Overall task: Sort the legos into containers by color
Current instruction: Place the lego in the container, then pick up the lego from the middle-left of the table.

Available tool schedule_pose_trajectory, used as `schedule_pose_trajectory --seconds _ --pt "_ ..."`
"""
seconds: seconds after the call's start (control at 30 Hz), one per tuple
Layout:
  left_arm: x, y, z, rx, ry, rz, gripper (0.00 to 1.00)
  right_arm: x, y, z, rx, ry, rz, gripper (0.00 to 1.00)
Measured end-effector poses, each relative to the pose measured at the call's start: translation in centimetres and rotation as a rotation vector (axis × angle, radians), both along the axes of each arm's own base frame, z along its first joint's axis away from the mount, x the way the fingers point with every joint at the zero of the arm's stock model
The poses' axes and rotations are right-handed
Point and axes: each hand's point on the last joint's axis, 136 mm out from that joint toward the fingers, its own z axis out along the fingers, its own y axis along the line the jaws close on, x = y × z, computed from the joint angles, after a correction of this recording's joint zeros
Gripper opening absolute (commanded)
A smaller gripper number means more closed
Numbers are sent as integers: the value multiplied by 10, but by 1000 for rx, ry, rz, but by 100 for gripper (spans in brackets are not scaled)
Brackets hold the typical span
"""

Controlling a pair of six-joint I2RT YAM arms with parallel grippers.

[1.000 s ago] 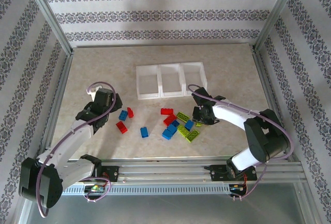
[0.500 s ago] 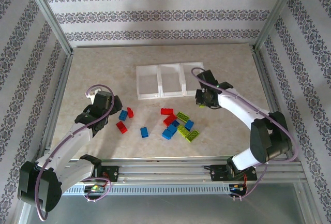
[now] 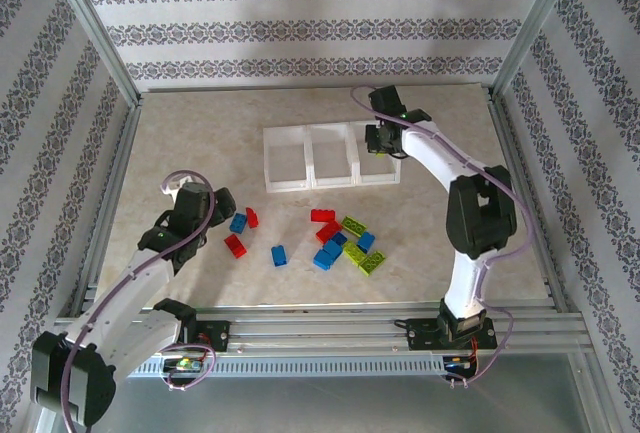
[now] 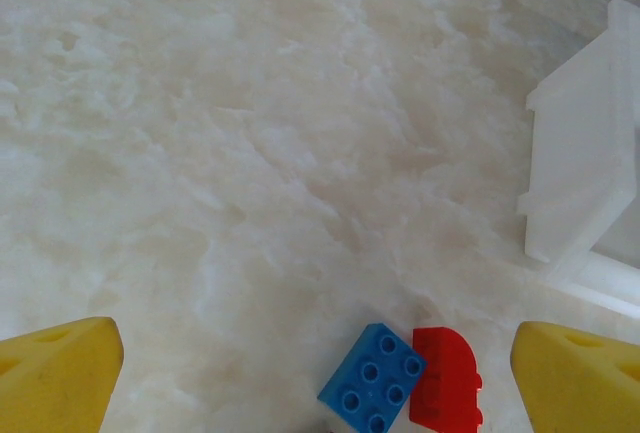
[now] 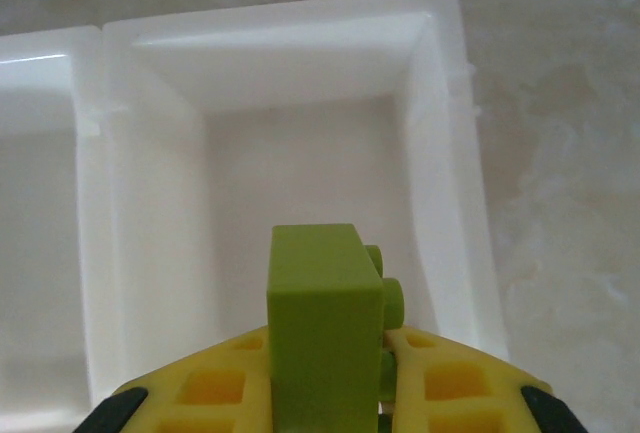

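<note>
A lime green lego (image 5: 322, 323) is clamped upright between the yellow fingers (image 5: 200, 388) of the right gripper (image 3: 385, 141), its studs turned to the side. It is held in the air over the right-hand compartment (image 5: 440, 153) of the containers (image 3: 330, 185), apart from the walls and the floor of that bin. The 3 white bins are seen joined in 1 row toward the far middle of the counter (image 3: 200, 143).

The rest of the legos are spread on the counter in front of the bins. A cluster is found just right of the middle: 2 red bricks (image 3: 322, 216) at its far left, a green one (image 3: 352, 225) beside them, blue ones (image 3: 327, 255) nearer the arms, and more green (image 3: 370, 262) at the near right corner. 1 blue brick (image 3: 279, 255) is left on its own just left of the cluster.

Further left, a blue lego (image 4: 372, 381) and a red lego (image 4: 447, 391) are set side by side, touching. Another red brick (image 3: 235, 245) is placed near them, closer to the arms.

The left gripper (image 3: 215, 213) is held well above the counter near that pair, its fingers (image 4: 60, 373) spread wide apart with nothing between them. The blue and red pair is framed between the 2 fingertips in the left wrist view.
</note>
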Motion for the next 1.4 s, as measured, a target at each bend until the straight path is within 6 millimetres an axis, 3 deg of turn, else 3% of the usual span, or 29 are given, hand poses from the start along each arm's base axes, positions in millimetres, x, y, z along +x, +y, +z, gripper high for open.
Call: schedule_pose_trajectory --seconds 0.33,0.53,0.8,0.93,1.13,1.27,1.4 --pt "-12 3 -4 -24 10 12 100 4 -9 -36 -40 84 6 29" --pt "-20 2 -18 -46 45 14 100 4 -11 -37 -40 86 3 38" --pt "-23 -4 -24 -81 69 -6 98 4 -9 -36 -30 86 8 40" --pt "-24 -10 -30 -100 99 -30 98 3 -8 -25 -14 68 5 47" --pt "-30 -19 -44 -132 152 -67 98 -7 -1 16 16 -10 20 59" --pt "-35 -21 -54 -139 185 -78 95 -23 5 38 30 -52 31 64" --pt "-37 -23 -64 -127 233 -99 93 -46 6 46 28 -72 30 75"
